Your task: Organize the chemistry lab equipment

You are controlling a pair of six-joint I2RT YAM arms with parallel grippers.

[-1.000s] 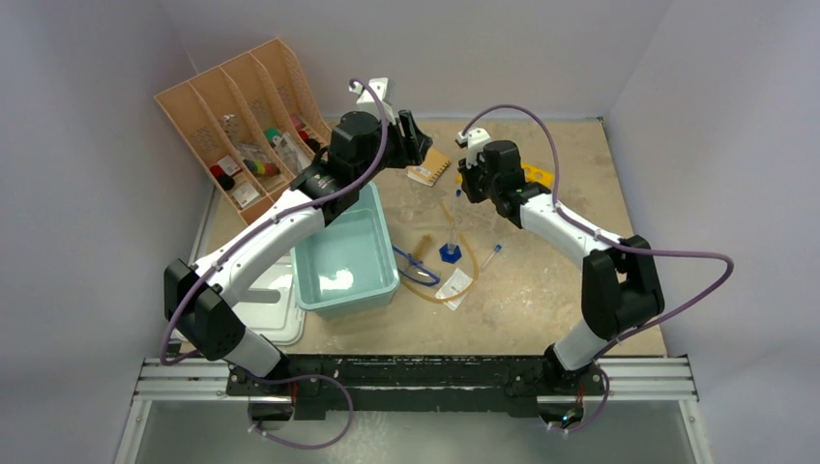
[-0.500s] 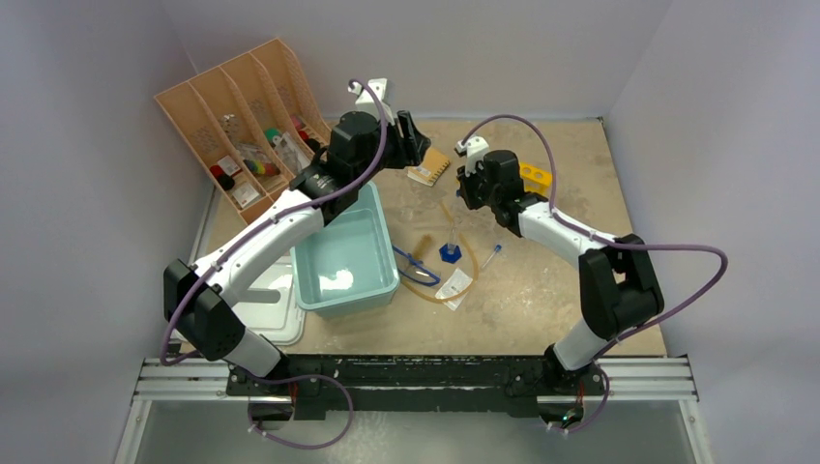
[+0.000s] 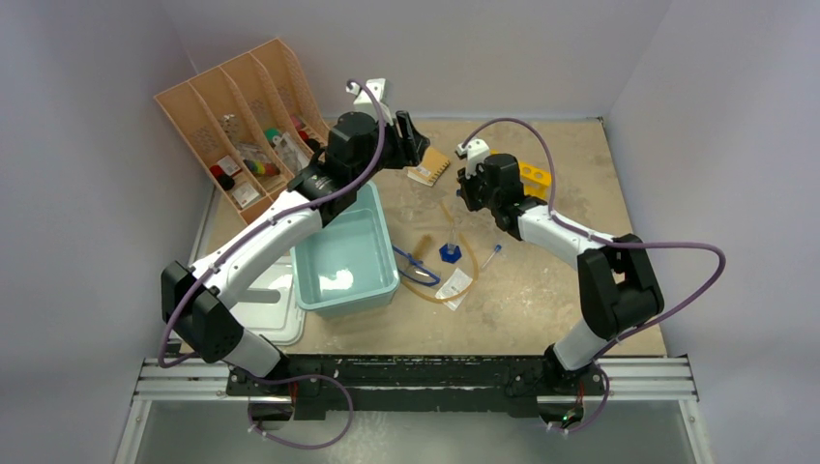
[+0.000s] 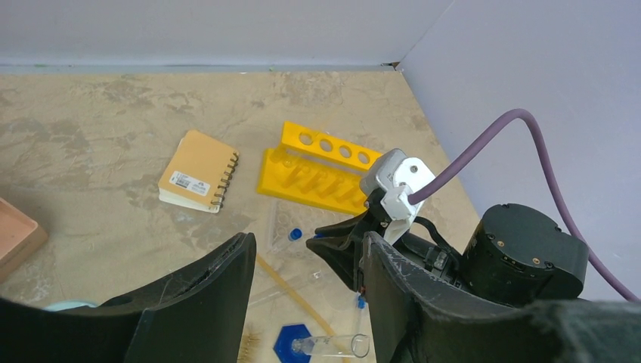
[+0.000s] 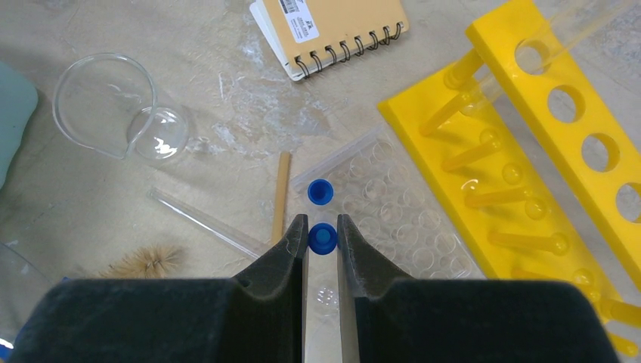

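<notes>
Your right gripper (image 5: 322, 227) had its jaws clamped on the blue cap of a test tube (image 5: 323, 240). It held the tube over the clear well plate (image 5: 393, 219) toward the far edge of the table (image 3: 541, 290), just beside the yellow rack (image 5: 529, 151). A second blue-capped tube (image 5: 320, 191) stood upright in that plate. Your left gripper (image 3: 411, 135) hung near the far edge with its jaws apart and nothing between them, close to the spiral notebook (image 3: 429, 166). The cylinder (image 3: 450, 249) stood mid-table on its blue base. The goggles (image 3: 416, 267) and the amber tubing (image 3: 473, 263) lay around it, beside the teal tub (image 3: 338, 256).
</notes>
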